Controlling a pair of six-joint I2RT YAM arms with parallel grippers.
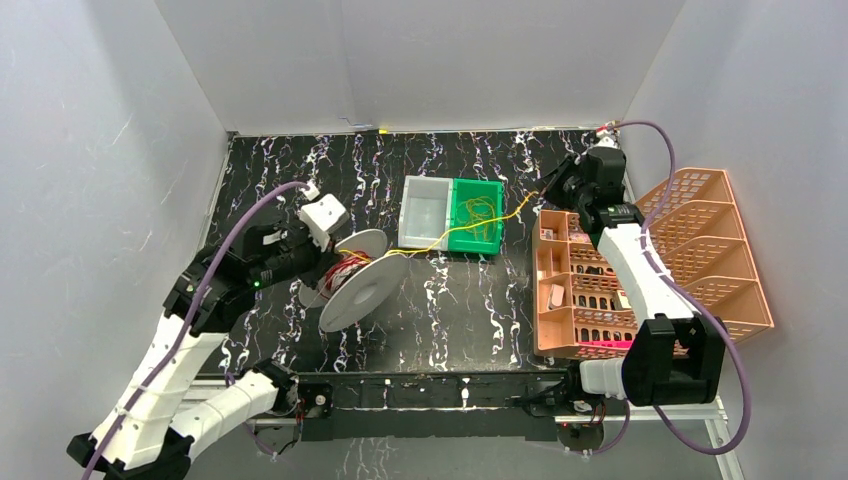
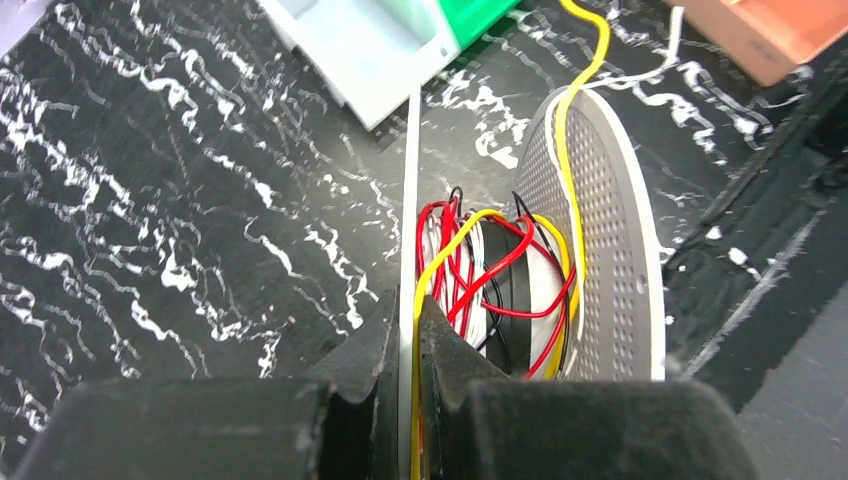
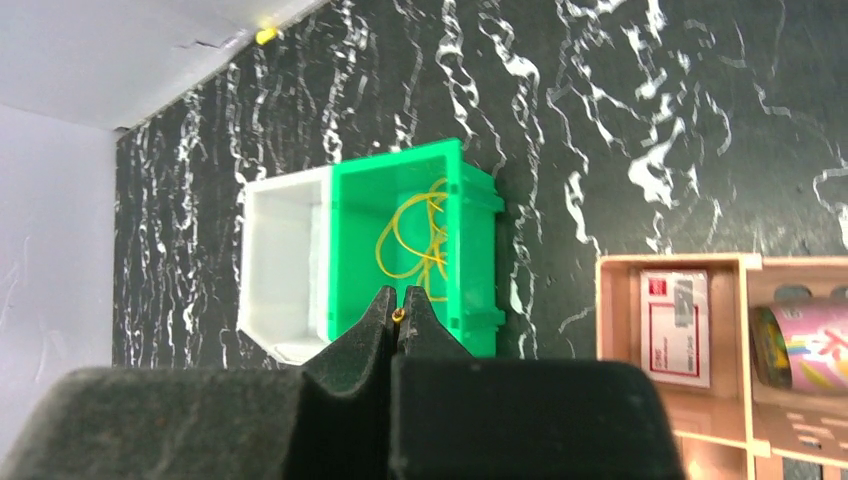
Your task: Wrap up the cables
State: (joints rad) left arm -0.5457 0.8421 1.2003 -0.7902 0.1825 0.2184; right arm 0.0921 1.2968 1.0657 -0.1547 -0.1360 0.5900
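Observation:
A white perforated spool [image 1: 366,289] hangs tilted above the black marble table, with red, black and yellow wire wound on its core [image 2: 500,270]. My left gripper [image 2: 408,300] is shut on the thin edge of one spool flange, and a yellow strand is pinched alongside it. From the spool a yellow cable [image 1: 515,210] runs slack across the green bin [image 1: 497,228] to my right gripper [image 1: 548,192]. That gripper [image 3: 399,314] is shut on the cable's tip. More yellow cables [image 3: 410,240] lie coiled inside the green bin [image 3: 345,220].
A white bin [image 1: 425,210] adjoins the green one. At the right stand an orange compartment organiser [image 1: 575,290] holding small items and slanted orange baskets [image 1: 700,240]. The organiser [image 3: 610,300] holds a pink printed tub [image 3: 800,345]. Grey walls enclose the table.

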